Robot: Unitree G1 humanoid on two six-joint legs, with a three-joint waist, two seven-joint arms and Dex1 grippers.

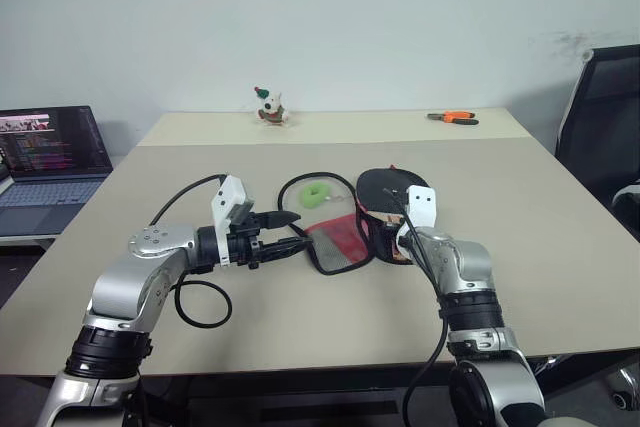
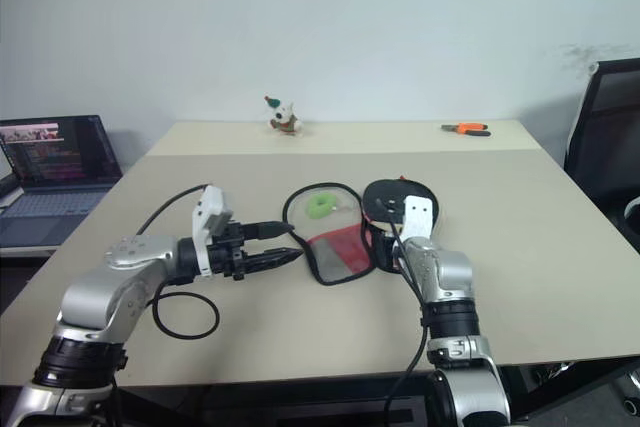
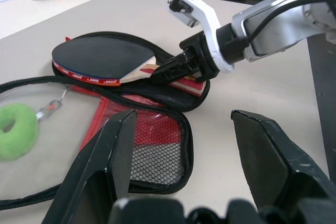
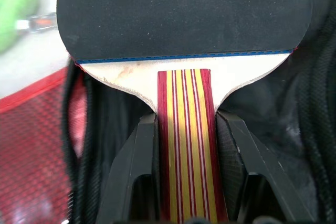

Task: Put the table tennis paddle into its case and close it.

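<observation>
- Beige rectangular table [image 1: 520, 247] stands before a pale wall and carries one paddle, one case, one pair of pliers and one small figurine; one open laptop [image 1: 50, 162] sits on a lower surface off the table's left edge, and one black office chair [image 1: 605, 112] stands at the right.
- Round-bladed table tennis paddle [image 3: 113, 59] has a black rubber face, a blue-and-red edge band, and a pale wooden handle with reddish stripes.
- Flat black fabric zip case [image 3: 157, 145] lies unzipped near the table's middle; its flap with red panel and mesh pocket is folded out toward the left arm, and one green ring pull [image 1: 318, 194] rests on the table inside the loop of the zip edge.
- Paddle blade lies over the open black half of the case, handle pointing toward the robot.
- Right gripper [image 4: 184, 145] is clamped on the paddle handle, one black finger on each side.
- Left gripper [image 1: 290, 232] hovers just beside the red flap with its two fingers spread apart, holding nothing.
- Right wrist view gives the handle stripes and the finger contact in close detail; the head views give the orange-handled pliers [image 1: 452, 118] and the small white figurine [image 1: 270, 105] at the table's far edge.
- Left wrist view shows the right gripper on the handle from the side.
</observation>
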